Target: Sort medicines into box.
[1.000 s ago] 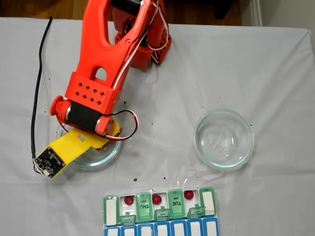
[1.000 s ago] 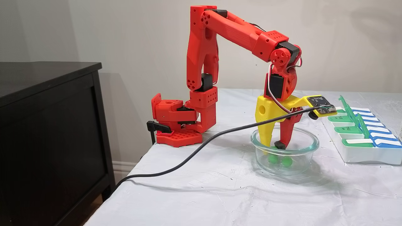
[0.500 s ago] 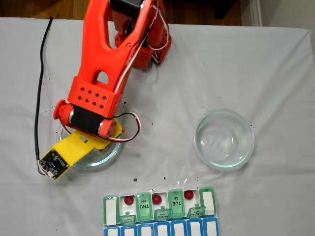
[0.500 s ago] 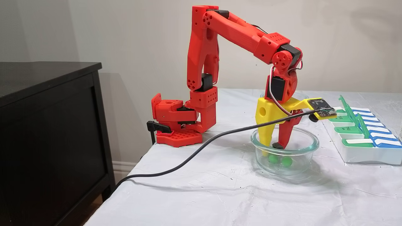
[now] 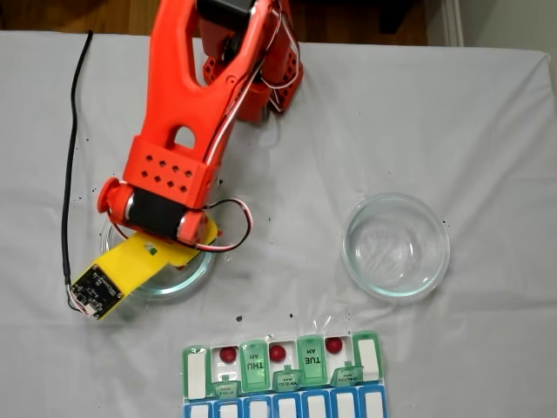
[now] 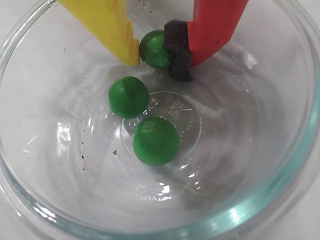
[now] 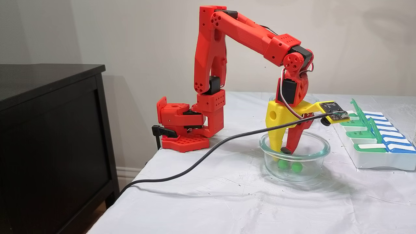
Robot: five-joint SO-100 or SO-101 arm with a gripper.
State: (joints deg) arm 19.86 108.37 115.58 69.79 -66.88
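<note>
One fixed view looks straight down on the surface (image 5: 487, 113); another views it from the side; the wrist view looks closely into the dish (image 6: 280, 200) both share.

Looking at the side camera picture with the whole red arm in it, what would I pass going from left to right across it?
Black cabinet → red arm base → glass dish with the end effector dipping in → pill organizer.

Red arm (image 5: 187, 113) over left dish (image 5: 178, 274); 3 red balls (image 5: 278, 353) in box (image 5: 196, 373).
</note>
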